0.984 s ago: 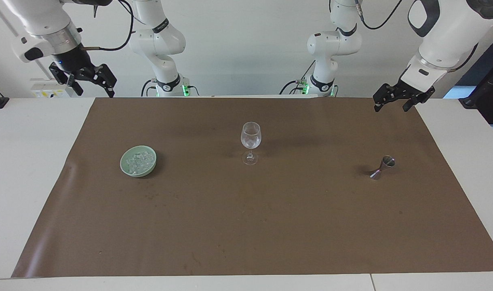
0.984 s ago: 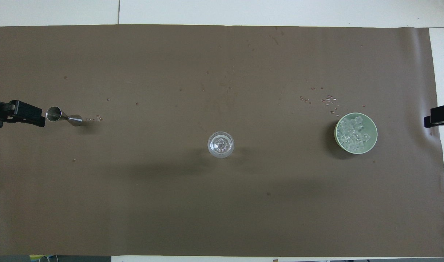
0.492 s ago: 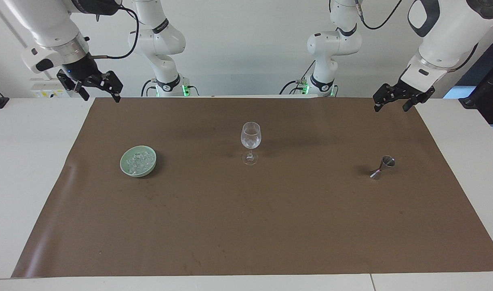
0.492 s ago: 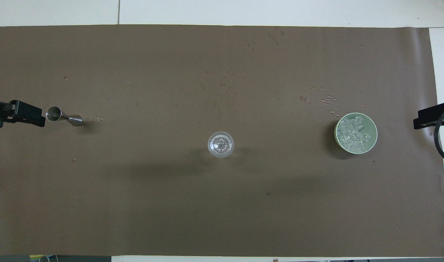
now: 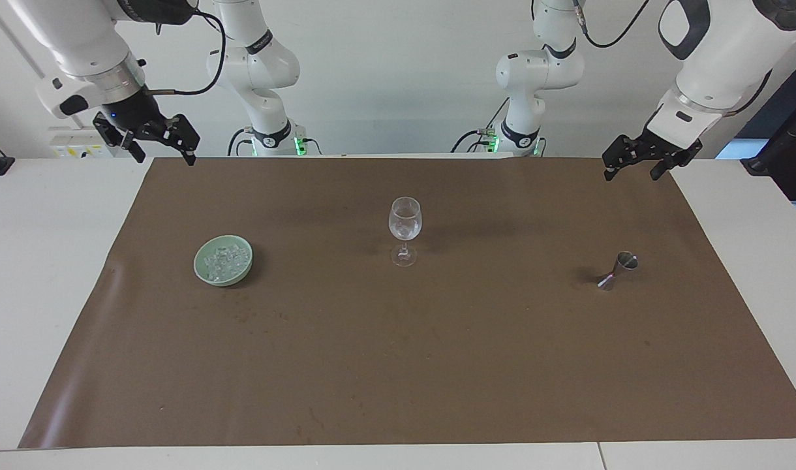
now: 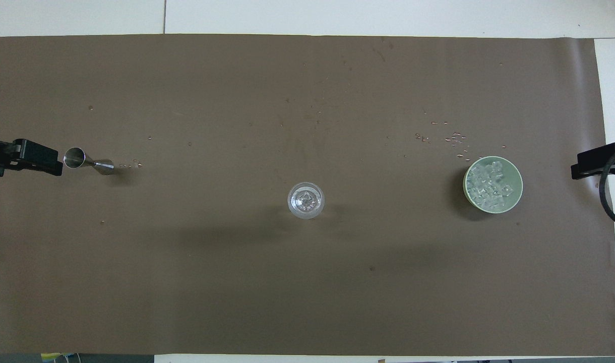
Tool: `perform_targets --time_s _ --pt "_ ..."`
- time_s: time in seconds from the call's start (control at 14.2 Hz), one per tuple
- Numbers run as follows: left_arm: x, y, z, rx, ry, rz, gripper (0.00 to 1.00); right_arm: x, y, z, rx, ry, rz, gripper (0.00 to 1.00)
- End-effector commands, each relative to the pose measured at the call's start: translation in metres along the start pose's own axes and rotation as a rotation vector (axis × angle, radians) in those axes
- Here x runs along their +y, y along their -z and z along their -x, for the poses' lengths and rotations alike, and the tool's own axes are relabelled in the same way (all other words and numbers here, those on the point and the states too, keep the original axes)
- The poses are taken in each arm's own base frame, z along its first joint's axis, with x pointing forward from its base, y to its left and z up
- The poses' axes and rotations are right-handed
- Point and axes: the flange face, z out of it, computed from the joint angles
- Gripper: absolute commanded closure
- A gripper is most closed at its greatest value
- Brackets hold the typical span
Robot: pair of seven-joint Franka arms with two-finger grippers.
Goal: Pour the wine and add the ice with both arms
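Note:
A clear stemmed wine glass (image 5: 405, 222) (image 6: 306, 200) stands upright mid-mat. The ice (image 5: 224, 261) (image 6: 489, 187) is heaped in a pale green bowl (image 5: 223, 280) (image 6: 515, 173) toward the right arm's end. A small steel jigger (image 5: 616, 271) (image 6: 88, 161) stands toward the left arm's end. No wine shows in either view. My right gripper (image 5: 165, 155) (image 6: 592, 164) hangs open and empty above the middle of the mat's short edge, apart from the bowl. My left gripper (image 5: 631, 171) (image 6: 27, 159) hangs open and empty above the middle of the other short edge, apart from the jigger.
A brown mat (image 5: 398, 365) covers most of the white table (image 5: 45, 261). Small water drops (image 6: 453, 138) dot the mat just farther from the robots than the bowl, and a few more lie beside the jigger.
My right gripper has come down and in toward the middle of the mat's short edge, most of it in the first half second. The left arm, glass, bowl and jigger have not moved.

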Motion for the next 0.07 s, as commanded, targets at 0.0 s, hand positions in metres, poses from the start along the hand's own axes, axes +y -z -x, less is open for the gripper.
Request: perform_targets --time_s 0.0 --pt "-0.0018 0.0018 0.0041 0.008 0.014 -0.015 0.00 0.0039 -0.0014 0.0047 -0.002 0.026 0.012 0.00"
